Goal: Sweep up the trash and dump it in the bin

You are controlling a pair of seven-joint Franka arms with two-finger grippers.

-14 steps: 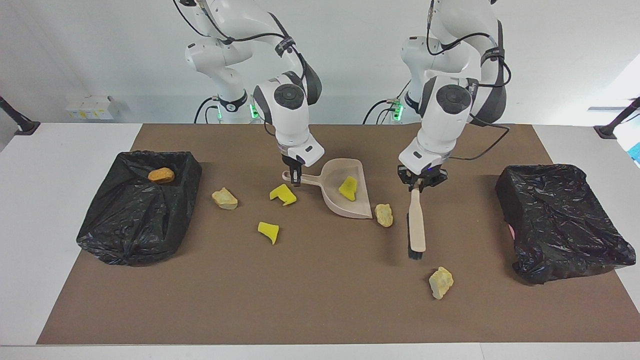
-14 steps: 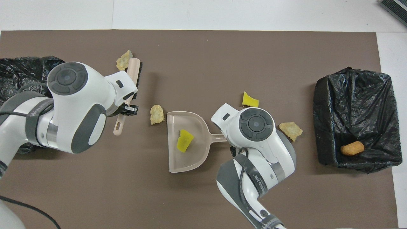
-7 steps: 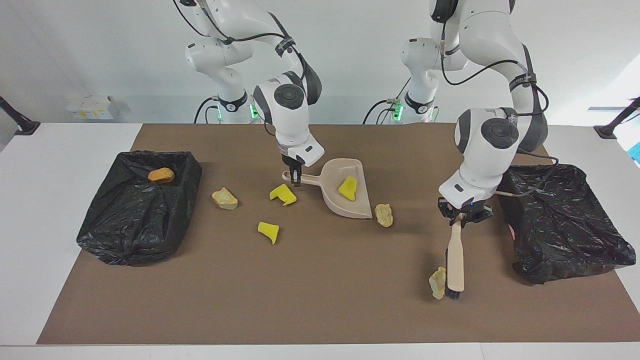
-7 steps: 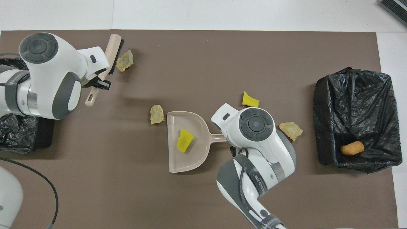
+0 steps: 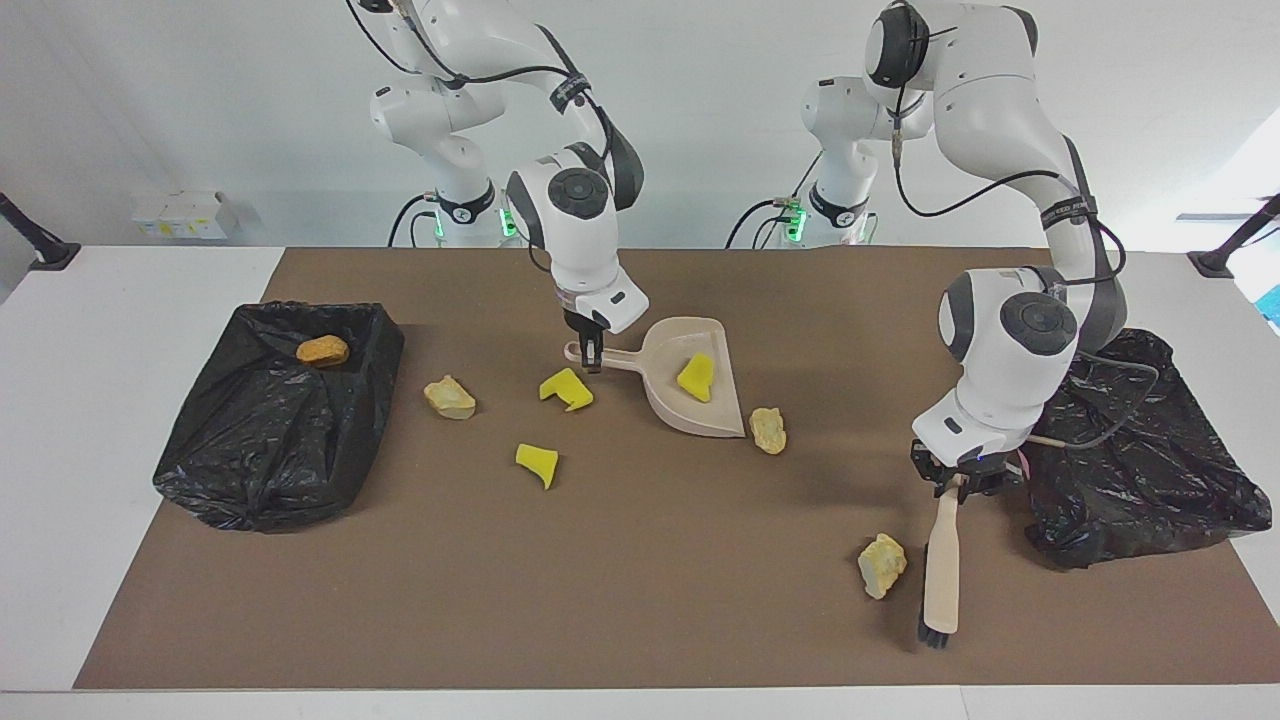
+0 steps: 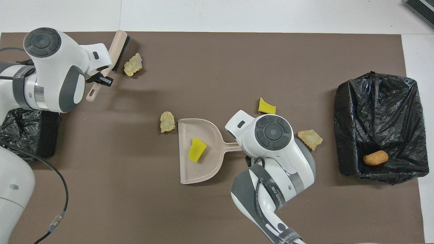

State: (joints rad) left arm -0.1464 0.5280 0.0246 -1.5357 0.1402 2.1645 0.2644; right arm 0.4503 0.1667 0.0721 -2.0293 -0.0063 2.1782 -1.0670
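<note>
While clamped, left end effector (image 5: 957,484) grips brush (image 5: 941,575)

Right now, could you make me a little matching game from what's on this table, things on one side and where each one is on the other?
Things:
1. bright yellow sponge wedge
2. orange-beige foam lump
3. beige long-handled brush
4. pale tan crumbly chunk

Places:
A. in the black bag-lined bin at the right arm's end
B. gripped by the left gripper
C. on the mat, just off the open edge of the beige plastic dustpan
D. lying in the dustpan

Pairs: 1-D, 2-A, 3-B, 4-C
</note>
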